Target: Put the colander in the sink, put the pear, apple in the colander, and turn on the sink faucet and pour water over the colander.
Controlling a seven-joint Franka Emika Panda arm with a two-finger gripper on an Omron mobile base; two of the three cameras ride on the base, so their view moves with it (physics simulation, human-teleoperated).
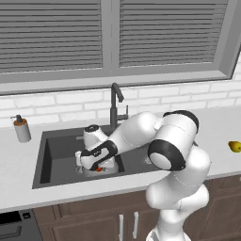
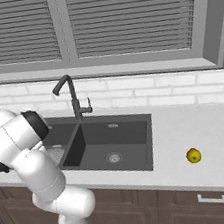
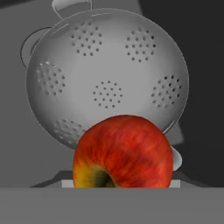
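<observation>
The sink [image 1: 52, 151] holds the silvery colander [image 3: 107, 74] in its left basin; the colander [image 2: 54, 153] peeks past my arm in the right base view. My gripper [image 1: 92, 164] hangs just above the colander, shut on the red apple [image 3: 124, 153], which hides the fingertips in the hand view. A sliver of the apple [image 1: 99, 168] shows under the hand. The yellow-green pear [image 1: 235, 146] lies on the counter far to the right, also seen as the pear [image 2: 193, 155] beside the right basin. The dark faucet [image 1: 114, 106] stands behind the sink, with no water showing.
A soap dispenser [image 1: 21, 128] stands on the counter left of the sink. The right basin [image 2: 113, 144] lies between the colander and the pear. A brick wall and shuttered window rise behind the counter.
</observation>
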